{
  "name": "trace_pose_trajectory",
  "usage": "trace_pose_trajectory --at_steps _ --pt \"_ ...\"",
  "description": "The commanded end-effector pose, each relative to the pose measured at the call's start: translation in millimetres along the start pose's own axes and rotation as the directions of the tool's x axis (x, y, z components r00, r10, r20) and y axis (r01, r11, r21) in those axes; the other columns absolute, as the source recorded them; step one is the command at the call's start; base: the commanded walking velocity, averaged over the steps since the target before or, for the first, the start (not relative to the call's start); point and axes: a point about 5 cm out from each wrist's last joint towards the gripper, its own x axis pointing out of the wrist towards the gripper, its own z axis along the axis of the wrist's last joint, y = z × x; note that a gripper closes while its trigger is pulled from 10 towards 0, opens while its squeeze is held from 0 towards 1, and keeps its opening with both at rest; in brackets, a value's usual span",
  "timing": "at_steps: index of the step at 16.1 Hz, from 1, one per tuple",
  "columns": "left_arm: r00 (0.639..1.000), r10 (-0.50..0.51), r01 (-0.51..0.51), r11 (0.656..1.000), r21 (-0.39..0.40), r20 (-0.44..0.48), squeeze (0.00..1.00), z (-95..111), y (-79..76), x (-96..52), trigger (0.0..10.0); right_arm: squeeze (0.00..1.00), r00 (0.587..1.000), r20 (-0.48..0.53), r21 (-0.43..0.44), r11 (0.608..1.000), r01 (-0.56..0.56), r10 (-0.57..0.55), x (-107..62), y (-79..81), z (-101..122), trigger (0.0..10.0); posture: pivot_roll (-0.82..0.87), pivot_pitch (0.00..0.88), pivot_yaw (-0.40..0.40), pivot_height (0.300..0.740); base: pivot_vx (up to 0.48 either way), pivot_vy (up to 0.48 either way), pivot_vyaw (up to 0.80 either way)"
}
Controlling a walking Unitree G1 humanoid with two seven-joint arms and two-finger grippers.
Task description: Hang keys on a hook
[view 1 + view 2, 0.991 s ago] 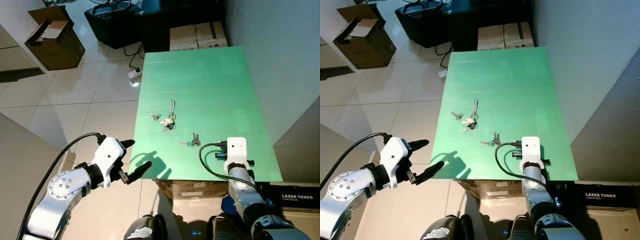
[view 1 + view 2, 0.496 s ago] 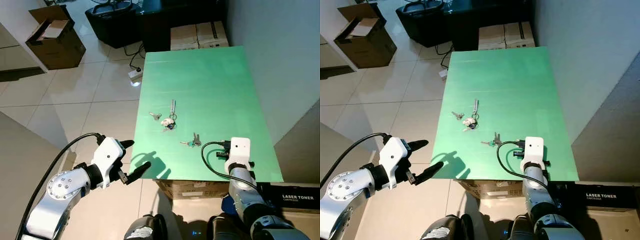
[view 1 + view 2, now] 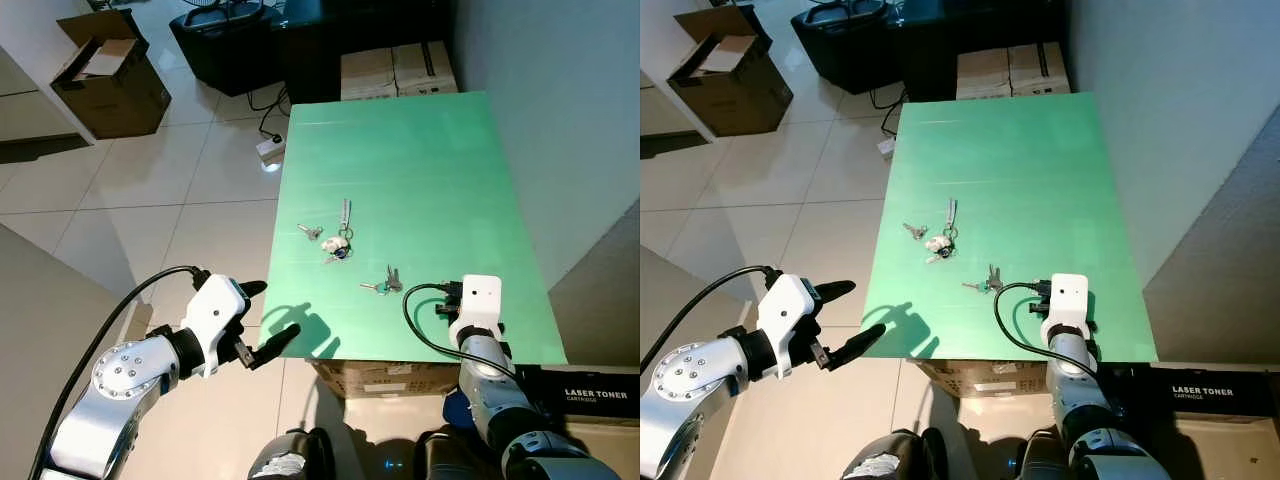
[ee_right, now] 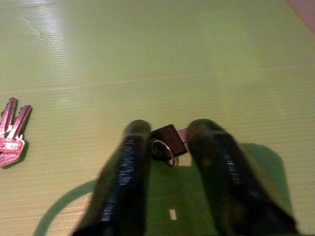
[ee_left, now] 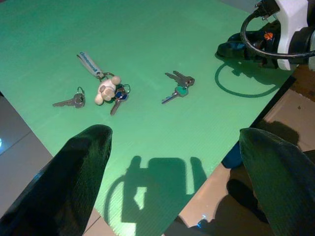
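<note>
Low, right claw (image 4: 167,147) astride key (image 4: 169,137) (tabletop)

Green table (image 3: 420,150), pale tiled floor (image 3: 150,200)

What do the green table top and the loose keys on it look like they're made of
The table top looks like matte green corrugated plastic sheet: fine parallel ribbing shows in the wrist views, with only a soft sheen. The single key and the bunch of three keys look like dull grey metal; one of the three has a green head, probably a plastic cover.
</note>
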Motion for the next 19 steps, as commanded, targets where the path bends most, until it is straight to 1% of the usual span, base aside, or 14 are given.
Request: trace_pose_trajectory --at_steps 1,4,7,9,12,13,15,19 --pt "1.000 0.018 -0.018 1.000 0.012 -0.014 0.00 0 3.4 -4.5 10.0 0.00 0.999 -0.006 -0.003 0.999 -0.041 0.041 -2.1 8.9 -3 10.0 0.09 0.188 0.217 0.740 0.000 0.000 0.00" --pt "1.000 0.015 -0.015 1.000 0.014 -0.013 0.00 1 4.4 -4.3 10.0 0.00 0.999 0.011 -0.020 0.999 -0.035 0.035 -1.9 10.3 -1 10.0 0.09 0.191 0.224 0.740 0.000 0.000 0.00" --pt "1.000 0.015 -0.015 1.000 0.016 -0.013 0.00 2 5.4 -4.0 10.0 0.00 1.000 0.006 -0.012 1.000 -0.028 0.028 -2.6 8.4 -2 10.0 0.09 0.193 0.225 0.740 0.000 0.000 0.00" --pt "1.000 0.014 -0.014 1.000 0.017 -0.014 0.00 2 5.6 -4.1 10.0 0.00 0.998 -0.020 0.025 0.998 -0.059 0.059 -2.7 10.2 -5 10.0 0.09 0.191 0.225 0.740 0.000 0.000 0.00" --pt "1.000 0.014 -0.013 1.000 0.017 -0.014 0.00 2 5.4 -3.8 10.0 0.00 0.997 -0.029 0.048 0.997 -0.065 0.067 -2.4 11.0 -5 10.0 0.09 0.188 0.223 0.740 0.000 0.000 0.00" --pt "1.000 0.014 -0.014 1.000 0.017 -0.014 0.00 2 5.5 -3.6 10.0 0.00 0.997 -0.031 0.052 0.996 -0.067 0.069 -2.2 11.2 -5 10.0 0.09 0.188 0.223 0.740 0.000 0.000 0.00" --pt "1.000 0.016 -0.016 1.000 0.017 -0.014 0.00 2 5.4 -4.3 10.0 0.00 0.994 -0.034 0.062 0.993 -0.101 0.104 -2.2 16.9 -5 10.0 0.10 0.188 0.221 0.740 0.000 0.000 0.00" --pt "1.000 0.019 -0.019 1.000 0.016 -0.012 0.00 2 6.0 -4.2 10.0 0.00 0.992 -0.029 0.065 0.991 -0.118 0.120 -2.4 19.8 -4 10.0 0.09 0.187 0.219 0.740 0.000 0.000 0.00"
